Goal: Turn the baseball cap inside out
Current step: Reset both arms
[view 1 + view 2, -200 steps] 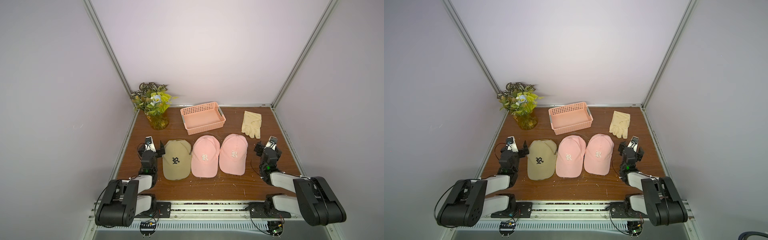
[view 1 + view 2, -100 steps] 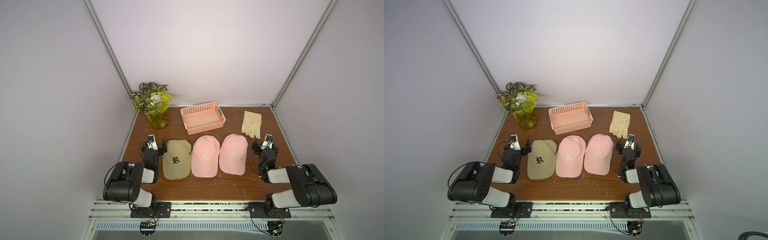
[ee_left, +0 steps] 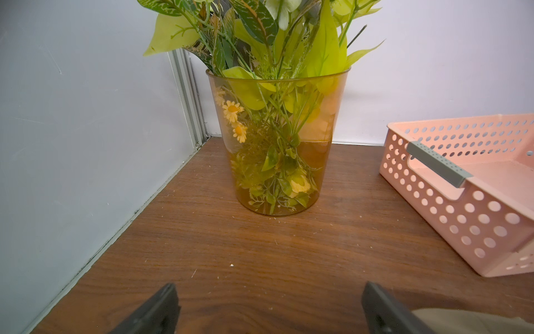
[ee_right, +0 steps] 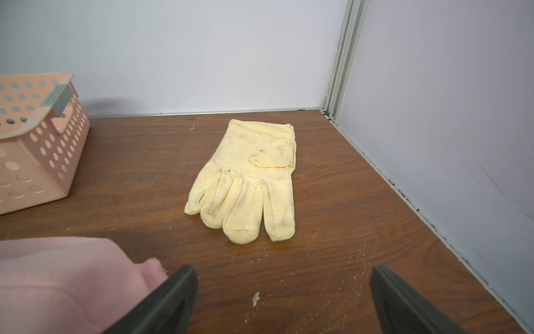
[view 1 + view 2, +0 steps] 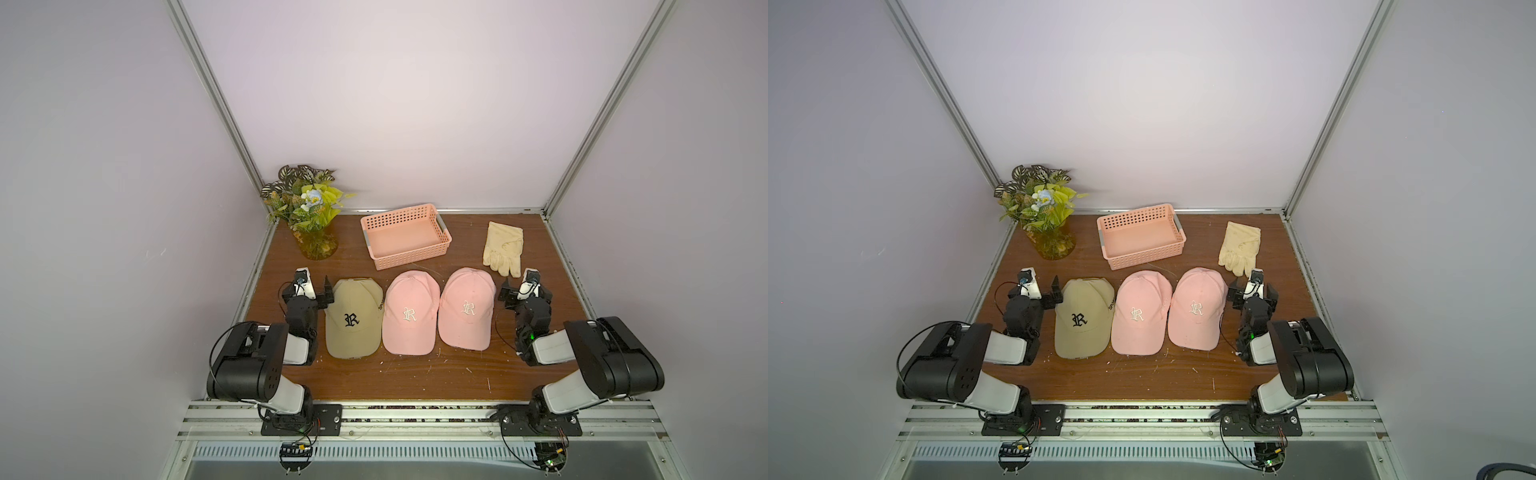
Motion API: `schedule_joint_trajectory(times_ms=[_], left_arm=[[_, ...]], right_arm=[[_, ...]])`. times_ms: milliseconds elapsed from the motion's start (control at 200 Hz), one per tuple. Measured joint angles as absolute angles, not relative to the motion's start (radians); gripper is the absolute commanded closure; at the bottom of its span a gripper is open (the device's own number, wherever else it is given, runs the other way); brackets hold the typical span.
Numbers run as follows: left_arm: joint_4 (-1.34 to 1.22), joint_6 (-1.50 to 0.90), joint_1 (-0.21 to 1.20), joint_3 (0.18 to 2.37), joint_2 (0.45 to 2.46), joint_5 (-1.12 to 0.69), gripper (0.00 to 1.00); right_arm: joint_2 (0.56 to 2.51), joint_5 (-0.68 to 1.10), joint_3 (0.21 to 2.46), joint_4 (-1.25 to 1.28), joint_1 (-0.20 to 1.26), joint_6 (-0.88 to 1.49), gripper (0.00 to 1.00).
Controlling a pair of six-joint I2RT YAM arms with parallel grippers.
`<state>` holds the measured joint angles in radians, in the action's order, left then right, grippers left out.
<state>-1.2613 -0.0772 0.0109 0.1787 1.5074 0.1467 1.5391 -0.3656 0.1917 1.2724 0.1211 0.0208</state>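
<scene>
Standing nearest: left robot arm (image 5: 249,365) and right robot arm (image 5: 602,361), black and white, both mounted on the metal rail (image 5: 415,415) at the near edge of the brown wood-grain counter (image 5: 415,374). Each is folded low along its own side.
Khaki fabric baseball cap (image 5: 353,320): leftmost in a row of three, crown up, brim toward the rail, black "R" showing, outer face out.
Middle pink fabric baseball cap (image 5: 409,316): beside the khaki one, crown up, white "R" showing, outer face out.
Right-hand pink fabric baseball cap (image 5: 467,309): its edge meets the middle cap's, and it lies the same way.
Left pincer (image 3: 270,293): jaws spread wide with only bare counter between them. It sits low, just beside the back of the khaki cap; whether it touches cannot be told.
Right pincer (image 4: 283,274): jaws spread wide, gripping nothing. One finger (image 4: 170,292) is up against the right-hand pink cap's back edge.
Pink perforated plastic basket (image 5: 411,257): beyond the caps, mid-counter, with grey handle strips on its short ends.
Cream cloth work glove (image 5: 503,247): lies flat beyond the right pincer, fingertips toward it, smudged dark.
Amber translucent plastic vase of artificial leaves and flowers (image 5: 316,245): far left corner, upright, straight beyond the left pincer.
</scene>
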Motion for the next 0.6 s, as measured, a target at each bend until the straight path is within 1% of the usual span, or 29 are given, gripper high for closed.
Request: schedule_joint_trajectory(times_ms=[600], left_arm=[[-1.261, -0.073, 0.011, 0.179, 1.514, 0.147, 0.01]], right_arm=[[1.539, -0.361, 0.192, 1.273, 0.121, 0.021, 0.00]])
